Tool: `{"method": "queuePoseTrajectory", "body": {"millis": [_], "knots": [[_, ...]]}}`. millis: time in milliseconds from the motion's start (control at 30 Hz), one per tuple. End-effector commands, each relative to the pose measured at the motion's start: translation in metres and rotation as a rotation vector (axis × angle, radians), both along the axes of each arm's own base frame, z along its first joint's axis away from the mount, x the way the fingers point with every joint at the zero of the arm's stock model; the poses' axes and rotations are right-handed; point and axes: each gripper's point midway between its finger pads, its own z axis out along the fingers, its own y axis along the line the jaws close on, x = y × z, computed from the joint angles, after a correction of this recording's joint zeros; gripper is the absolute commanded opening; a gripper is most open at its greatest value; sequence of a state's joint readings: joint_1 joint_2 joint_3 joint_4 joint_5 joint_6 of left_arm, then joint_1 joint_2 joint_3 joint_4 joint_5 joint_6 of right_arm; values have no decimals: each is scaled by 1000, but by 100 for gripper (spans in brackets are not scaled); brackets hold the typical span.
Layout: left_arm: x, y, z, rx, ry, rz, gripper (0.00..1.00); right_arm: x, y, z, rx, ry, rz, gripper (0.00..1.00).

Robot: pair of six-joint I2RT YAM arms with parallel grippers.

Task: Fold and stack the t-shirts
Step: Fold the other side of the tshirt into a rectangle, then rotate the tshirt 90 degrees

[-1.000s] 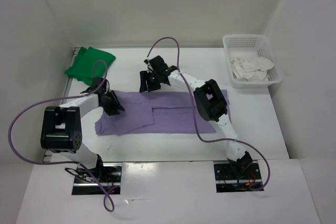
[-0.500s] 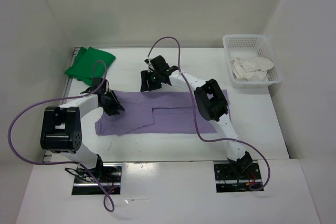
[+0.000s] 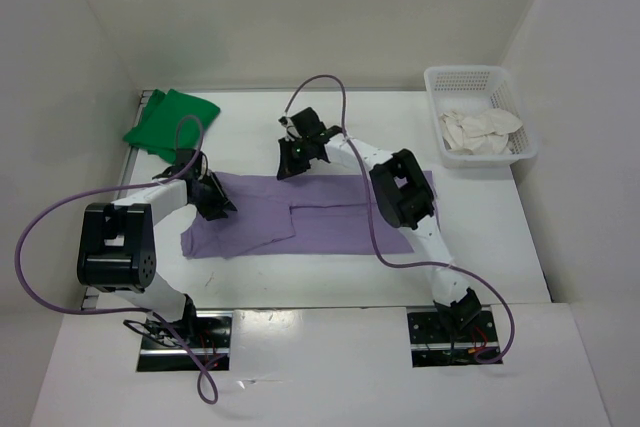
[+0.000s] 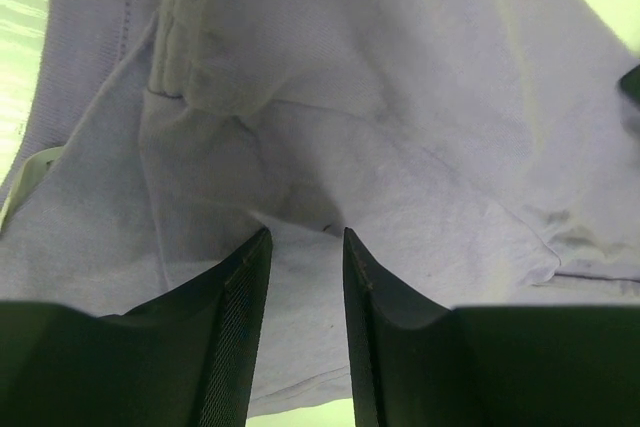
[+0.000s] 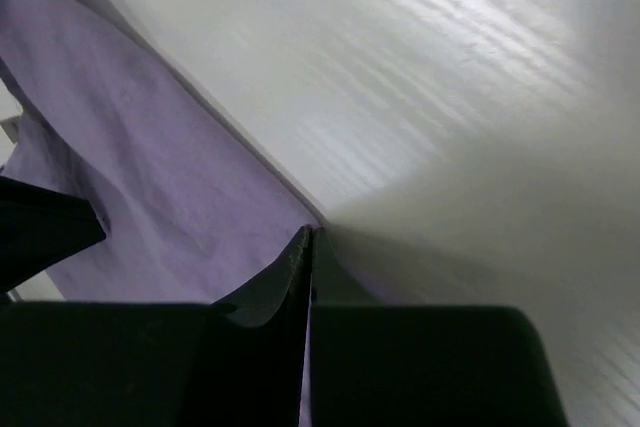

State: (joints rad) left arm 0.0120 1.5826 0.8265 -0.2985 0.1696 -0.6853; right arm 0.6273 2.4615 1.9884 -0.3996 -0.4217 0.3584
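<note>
**Grip status: lavender shirt (image 3: 330,217) not yet held by the left gripper**

Lavender shirt lies spread flat across the middle of the table (image 3: 480,247), long side running left to right. The left gripper (image 4: 305,232) sits low over the shirt's left end. Its jaws stand slightly apart with the cloth lying loose beneath them, and creases radiate from that point. The right gripper (image 5: 308,235) reaches across to the shirt's far edge, left of centre. Its jaws are pressed together at the hem, with purple cloth visible to the left of the tips in the wrist view.

The green shirt (image 3: 170,124) lies folded at the far left corner of the table, well apart from the lavender shirt. The cream shirt (image 3: 478,130) lies crumpled inside the white basket (image 3: 520,154) at the far right corner.
</note>
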Motion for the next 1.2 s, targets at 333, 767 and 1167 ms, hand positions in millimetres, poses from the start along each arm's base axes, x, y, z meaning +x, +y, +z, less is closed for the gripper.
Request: {"method": "queuePoseTrajectory", "body": {"millis": [333,767,1167], "knots": [[-17,7,-18,29,84,15,44,74,-73,18,28,-9,-256,15],[51,8,95,36,-220,-39,44,50,-9,9,76,22,-35,57],[52,-8,148,-6,-351,-113,39,-13,70,-21,115,92,217,60]]}}
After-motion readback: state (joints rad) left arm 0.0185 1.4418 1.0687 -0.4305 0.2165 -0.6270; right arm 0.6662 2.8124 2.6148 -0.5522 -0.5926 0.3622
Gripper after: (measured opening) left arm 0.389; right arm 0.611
